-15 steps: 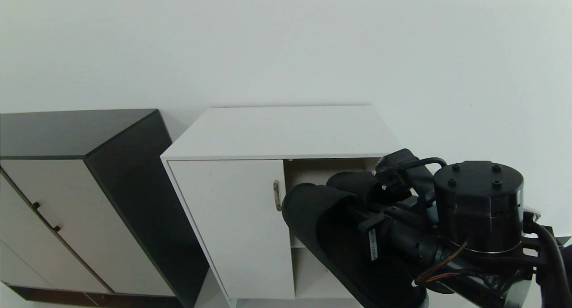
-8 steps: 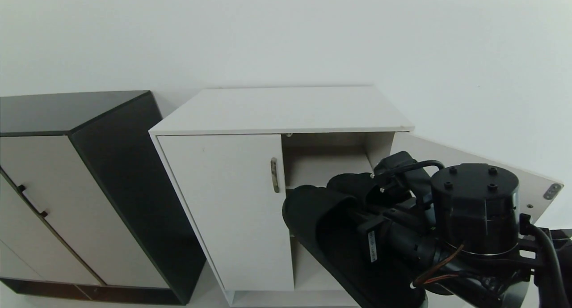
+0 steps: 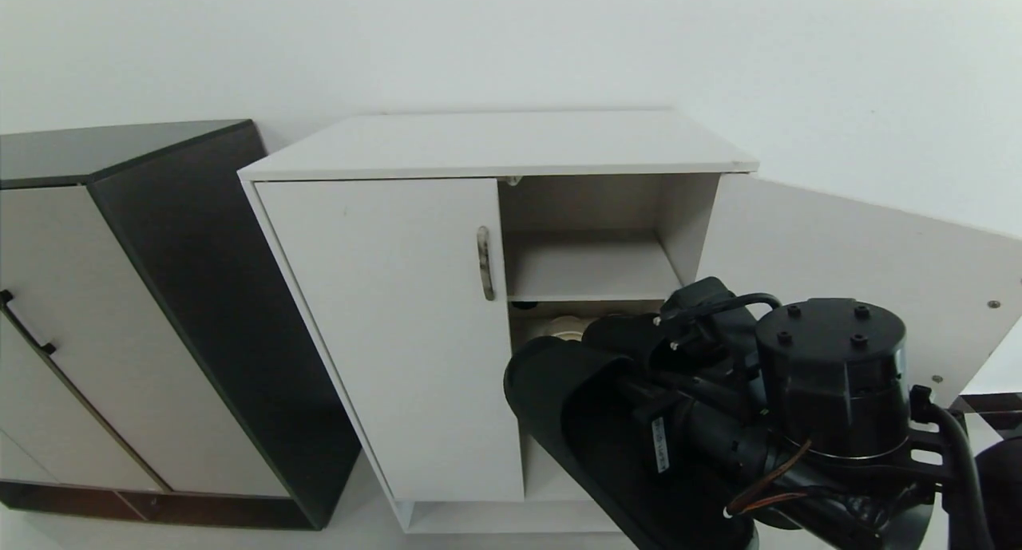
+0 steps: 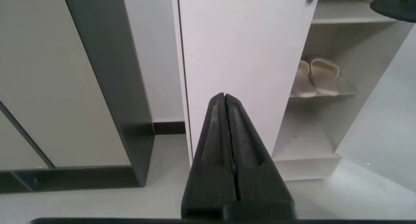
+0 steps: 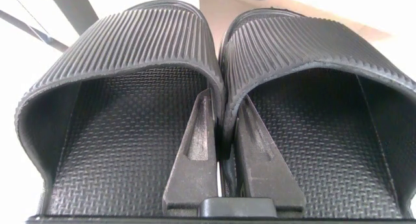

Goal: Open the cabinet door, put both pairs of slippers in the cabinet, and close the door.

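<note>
The right gripper (image 5: 224,104) pinches the black slippers (image 5: 130,74) by their touching inner walls before the open cabinet (image 3: 495,143); the left gripper (image 4: 224,100) is pressed together, empty. The head camera has moved lower, revealing beige slippers (image 4: 322,78) on the second shelf, so only the black pair seems left to stow

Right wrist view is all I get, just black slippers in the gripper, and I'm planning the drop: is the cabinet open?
Observer: Yes, the right door stands swung wide; the left door is shut.
Operator: Anything inside already?
Observer: A pale pair sits on the lower shelf, behind the open side.
Operator: And the other arm?
Observer: The left gripper is shut on nothing, facing the shut door.
</note>
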Tool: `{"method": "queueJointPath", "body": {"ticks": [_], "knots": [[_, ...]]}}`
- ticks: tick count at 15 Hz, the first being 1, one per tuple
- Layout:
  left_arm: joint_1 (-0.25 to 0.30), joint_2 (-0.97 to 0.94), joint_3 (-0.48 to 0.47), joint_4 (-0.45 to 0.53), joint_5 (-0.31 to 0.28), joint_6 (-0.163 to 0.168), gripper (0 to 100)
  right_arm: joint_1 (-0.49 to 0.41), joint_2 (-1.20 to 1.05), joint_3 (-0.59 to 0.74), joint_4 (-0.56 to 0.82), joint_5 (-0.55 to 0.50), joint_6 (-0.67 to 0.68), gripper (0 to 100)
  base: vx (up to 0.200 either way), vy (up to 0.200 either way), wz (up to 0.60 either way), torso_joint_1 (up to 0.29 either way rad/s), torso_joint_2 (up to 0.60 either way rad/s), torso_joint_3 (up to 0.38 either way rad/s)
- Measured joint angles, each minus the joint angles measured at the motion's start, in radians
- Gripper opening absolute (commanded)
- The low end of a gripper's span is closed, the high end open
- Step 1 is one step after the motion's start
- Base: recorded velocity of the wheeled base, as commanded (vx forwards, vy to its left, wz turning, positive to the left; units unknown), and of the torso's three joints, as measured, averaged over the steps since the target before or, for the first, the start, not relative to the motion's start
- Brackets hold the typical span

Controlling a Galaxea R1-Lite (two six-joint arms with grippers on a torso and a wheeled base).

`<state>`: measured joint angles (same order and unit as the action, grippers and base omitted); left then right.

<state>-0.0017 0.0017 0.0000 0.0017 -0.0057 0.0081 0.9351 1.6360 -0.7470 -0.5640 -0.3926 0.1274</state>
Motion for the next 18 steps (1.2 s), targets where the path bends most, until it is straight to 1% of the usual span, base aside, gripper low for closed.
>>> {"method": "queueJointPath", "body": {"ticks": [6,8,14,16,17,18], "knots": [[0.0,0.0,0.0,0.0,0.0,0.001,0,0.006,0.024,0.007,-0.048,0.015,-0.001,0,0.0,0.0,0.0,-0.059,0.45,0.379],[0.0,0.0,0.0,0.001,0.0,0.001,0,0.007,0.024,0.009,-0.049,0.017,-0.001,0,0.0,0.0,0.0,-0.014,0.21,0.208],[0.0,0.0,0.0,0.0,-0.002,0.001,0,0.006,0.029,0.009,-0.051,0.016,-0.001,0,0.0,0.0,0.0,0.0,0.03,0.023],[0.0,0.0,0.0,0.0,-0.002,0.0,0,0.006,0.034,0.005,-0.084,0.012,-0.02,0,0.0,0.0,0.0,0.0,0.0,0.0],[0.0,0.0,0.0,0.0,-0.002,0.0,0,0.006,0.039,-0.003,-0.088,0.003,-0.033,0,0.0,0.0,0.0,0.0,0.0,0.0],[0.0,0.0,0.0,0.0,-0.002,0.0,0,0.01,0.043,-0.019,-0.077,-0.028,-0.04,0,0.0,0.0,0.0,0.0,0.0,0.0]]}}
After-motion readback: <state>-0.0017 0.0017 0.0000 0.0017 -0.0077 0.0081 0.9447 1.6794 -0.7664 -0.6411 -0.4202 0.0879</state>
